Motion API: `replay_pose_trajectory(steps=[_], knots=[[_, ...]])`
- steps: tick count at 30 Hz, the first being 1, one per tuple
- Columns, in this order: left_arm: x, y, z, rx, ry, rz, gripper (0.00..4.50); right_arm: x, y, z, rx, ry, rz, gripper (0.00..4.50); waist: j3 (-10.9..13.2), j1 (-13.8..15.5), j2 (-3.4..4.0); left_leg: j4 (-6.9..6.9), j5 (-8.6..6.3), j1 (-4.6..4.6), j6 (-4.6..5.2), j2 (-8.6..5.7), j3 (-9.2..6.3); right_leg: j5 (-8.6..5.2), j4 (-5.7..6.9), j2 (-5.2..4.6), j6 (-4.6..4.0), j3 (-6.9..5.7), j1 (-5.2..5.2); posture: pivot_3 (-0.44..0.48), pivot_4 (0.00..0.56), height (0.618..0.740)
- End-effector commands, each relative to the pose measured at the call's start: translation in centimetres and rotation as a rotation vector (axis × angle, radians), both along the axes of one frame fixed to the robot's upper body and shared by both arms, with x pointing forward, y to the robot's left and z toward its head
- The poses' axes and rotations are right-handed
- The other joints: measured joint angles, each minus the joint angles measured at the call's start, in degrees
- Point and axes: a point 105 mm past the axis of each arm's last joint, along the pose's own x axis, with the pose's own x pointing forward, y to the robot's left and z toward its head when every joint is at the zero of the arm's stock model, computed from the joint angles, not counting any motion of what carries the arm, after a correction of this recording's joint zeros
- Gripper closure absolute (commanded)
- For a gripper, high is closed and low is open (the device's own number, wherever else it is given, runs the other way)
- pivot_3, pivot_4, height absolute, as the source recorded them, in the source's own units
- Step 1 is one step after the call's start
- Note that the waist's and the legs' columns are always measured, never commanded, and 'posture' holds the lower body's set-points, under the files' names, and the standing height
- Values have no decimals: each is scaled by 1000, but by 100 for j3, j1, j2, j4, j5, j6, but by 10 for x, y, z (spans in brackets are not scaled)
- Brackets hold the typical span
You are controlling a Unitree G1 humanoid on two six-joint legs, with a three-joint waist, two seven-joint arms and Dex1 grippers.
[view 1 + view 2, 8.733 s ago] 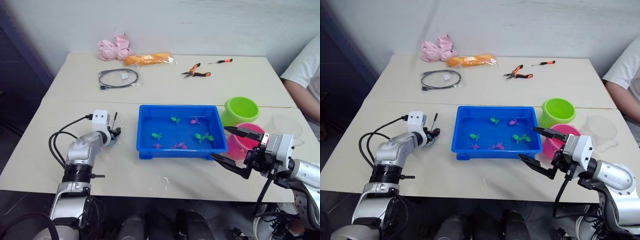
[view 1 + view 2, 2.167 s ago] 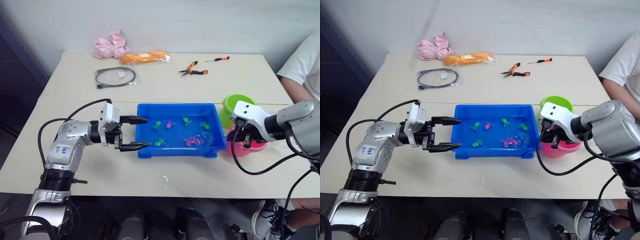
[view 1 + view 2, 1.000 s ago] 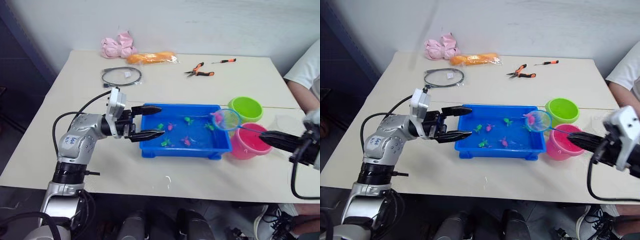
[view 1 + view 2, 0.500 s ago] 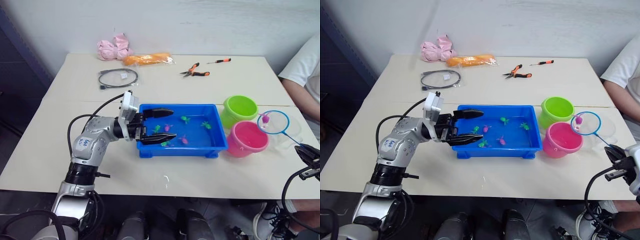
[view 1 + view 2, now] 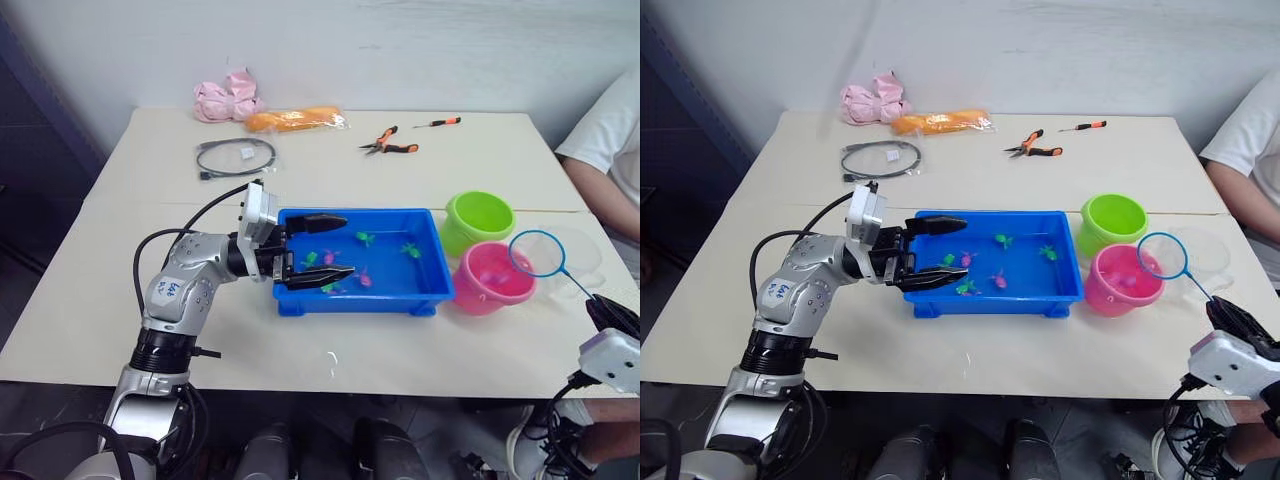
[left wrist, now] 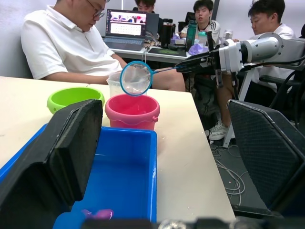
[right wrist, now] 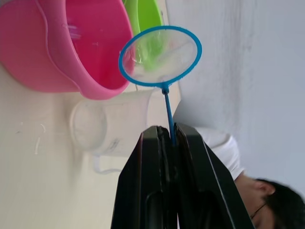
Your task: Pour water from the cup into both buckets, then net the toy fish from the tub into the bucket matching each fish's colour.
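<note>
Right hand [image 7: 167,136] low at the 4 o'clock corner of the head view, fingers [image 7: 143,191] pinched tight on the thin stick of the net [image 5: 536,254]; hoop held up in the air over the 3 o'clock edge of the pink bucket [image 5: 494,278], mesh looks bare. Clear cup [image 5: 580,252] stands on the surface just beyond the net, at 3 o'clock of the pink bucket. Green bucket [image 5: 479,220] sits just behind the pink one, toward 12 o'clock, the two nearly touching. Blue tub [image 5: 430,296] lies mid-surface, its right wall close beside both buckets. Toy fish in the tub: green ones [image 5: 365,239] spread out, pink ones [image 5: 364,279] nearer the middle and front; exact count hard to tell. Left hand [image 5: 312,247] reaches in from 9 o'clock with its fingers spread wide, holding nothing, one fingertip over the tub's far-left corner and the other over its near-left rim. At the far edge of the surface, well apart from the tub: black cable loop [image 5: 236,156], pink bundle [image 5: 229,96], orange packet [image 5: 294,119], pliers [image 5: 390,143], small screwdriver [image 5: 440,122]. A person in a white shirt [image 5: 606,128] sits off the 2 o'clock side; the left wrist view shows more people seated behind at laptops.
</note>
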Motion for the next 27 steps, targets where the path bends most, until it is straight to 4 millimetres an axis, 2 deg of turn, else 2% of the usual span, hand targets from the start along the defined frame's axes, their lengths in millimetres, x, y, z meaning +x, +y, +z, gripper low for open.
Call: replay_pose_trajectory(steps=[1, 4, 6, 7, 10, 13, 16, 19, 23, 27], knots=[[-6, -1, 7, -12, -43, -9, 44, 1, -2, 4, -86, -50, 15, 4500, 0, -5, 0, 0, 0, 0, 0, 1, 0, -1, 0, -1, -2, 0, 0, 0, 150, 740], [-6, 0, 6, -9, -45, -6, 44, 4, 3, 11, -30, -104, 48, 4500, 0, -17, 0, -1, 0, 0, -3, 6, -1, -3, 0, -4, -6, 2, 0, 0, 150, 740], [-5, 5, 5, -3, -45, 6, 44, 7, 11, 20, 132, -133, 88, 4500, 0, -24, 0, -2, 0, 1, -6, 8, -1, -4, 1, -8, -8, 2, 0, 0, 150, 740], [-3, 10, 3, 5, -43, 24, 44, 10, 16, 28, 266, -143, 110, 4500, 0, -42, 0, -2, 1, 3, -6, 10, -2, -4, 1, -8, -8, 2, 0, 0, 150, 740], [2, 29, -4, 36, -35, 81, 44, 17, 44, 45, 643, -47, 249, 4500, 1, -121, 0, -4, 1, 11, -7, 17, -6, -6, 4, -14, -11, 2, 6, 0, 150, 740], [8, 52, -11, 67, -24, 157, 44, 23, 69, 53, 830, 141, 355, 4500, 1, -137, 1, -5, -1, 15, -6, 20, -9, -10, 12, -23, -18, -4, 5, 0, 150, 740], [10, 71, -20, 112, -26, 218, 44, 33, 86, 57, 849, 273, 390, 4500, 1, -117, 0, -5, -7, 15, 5, 18, -11, -11, 13, -36, -21, -16, 6, 0, 150, 740], [11, 84, -24, 135, -29, 273, 44, 46, 99, 53, 804, 377, 371, 4500, 2, -85, -2, -5, -12, 9, 10, 15, -15, -12, 10, -43, -22, -20, 3, 0, 150, 740], [6, 98, -26, 157, -35, 319, 44, 65, 103, 35, 619, 449, 307, 4500, 2, -20, -1, -5, -15, -4, 9, 13, -17, -11, 0, -47, -21, -25, -4, 0, 150, 740], [2, 100, -26, 165, -35, 327, 44, 77, 107, 28, 566, 465, 297, 4500, 2, 17, -2, -5, -18, -13, 4, 11, -16, -11, -5, -46, -21, -33, -12, 0, 150, 740]])
